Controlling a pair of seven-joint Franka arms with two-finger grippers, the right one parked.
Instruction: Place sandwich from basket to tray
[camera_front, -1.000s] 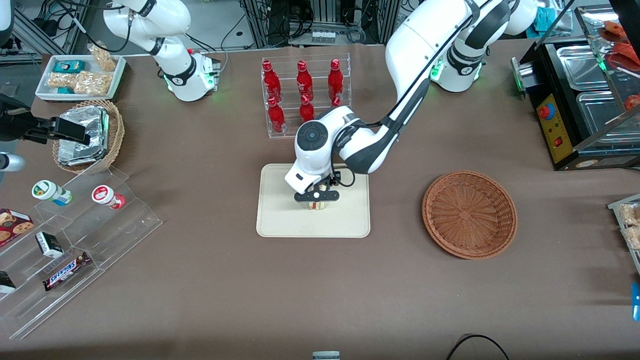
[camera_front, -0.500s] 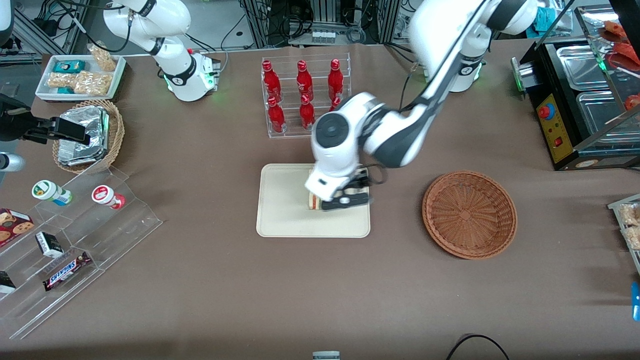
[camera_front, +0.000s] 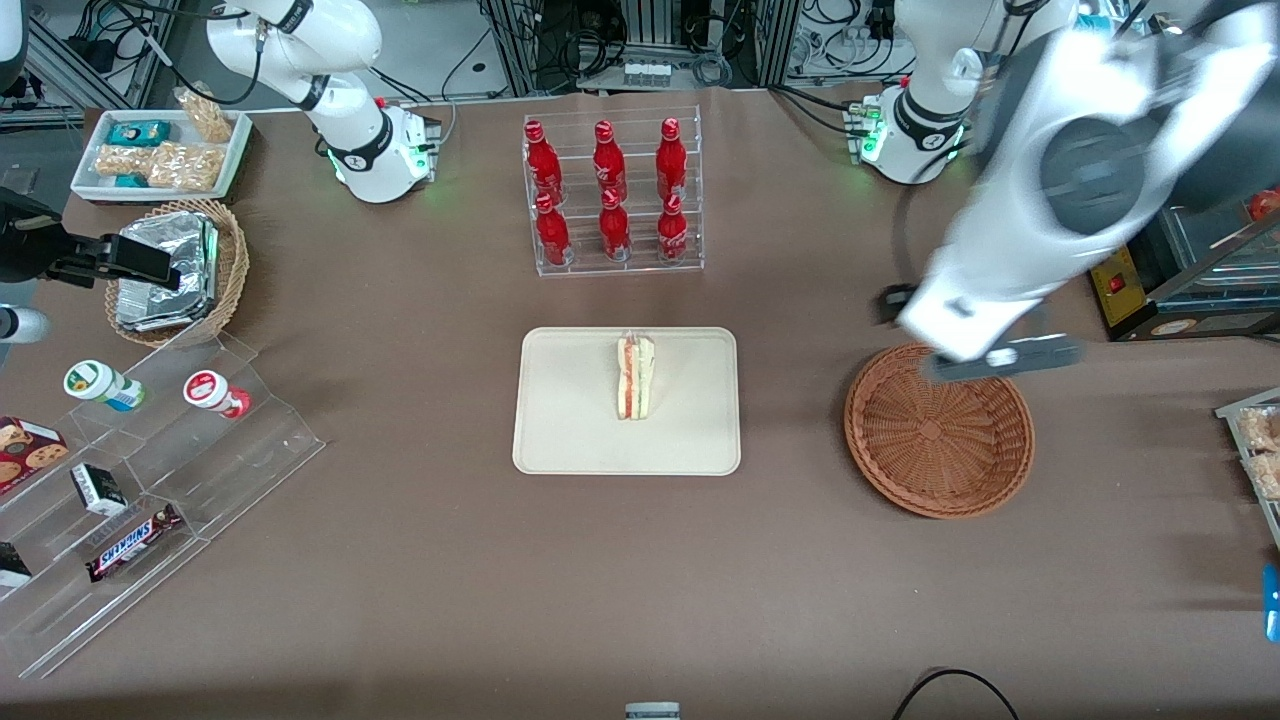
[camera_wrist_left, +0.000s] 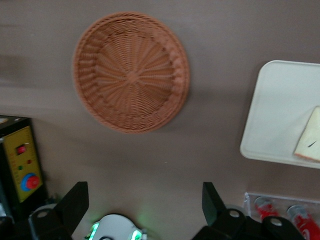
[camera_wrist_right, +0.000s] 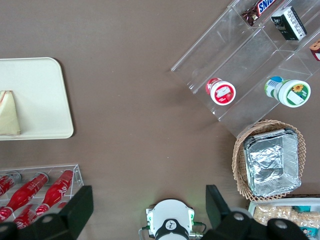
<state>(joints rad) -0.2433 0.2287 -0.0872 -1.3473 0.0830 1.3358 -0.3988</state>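
Observation:
The sandwich (camera_front: 635, 377), a triangular wedge with white bread and red and pale filling, lies on the cream tray (camera_front: 570, 420) in the middle of the table. Its corner shows in the left wrist view (camera_wrist_left: 309, 142) on the tray (camera_wrist_left: 280, 110), and in the right wrist view (camera_wrist_right: 9, 114) on the tray (camera_wrist_right: 40, 95). The reddish-brown wicker basket (camera_front: 938, 430) is empty, toward the working arm's end; it shows in the left wrist view (camera_wrist_left: 131, 71). My left gripper (camera_front: 1000, 358) is raised high over the basket's rim nearer the arm bases, open and empty, its fingers (camera_wrist_left: 75, 202) wide apart.
A clear rack of red bottles (camera_front: 610, 195) stands farther from the front camera than the tray. A black appliance with a red button (camera_front: 1110, 245) sits by the working arm. A tan basket with foil packets (camera_front: 175, 270), a snack tray (camera_front: 160, 150) and clear display steps (camera_front: 150, 480) lie toward the parked arm's end.
My left gripper let go of the sandwich on the tray, then rose and swung away toward the working arm's end, ending above the basket. The sandwich stays on the tray.

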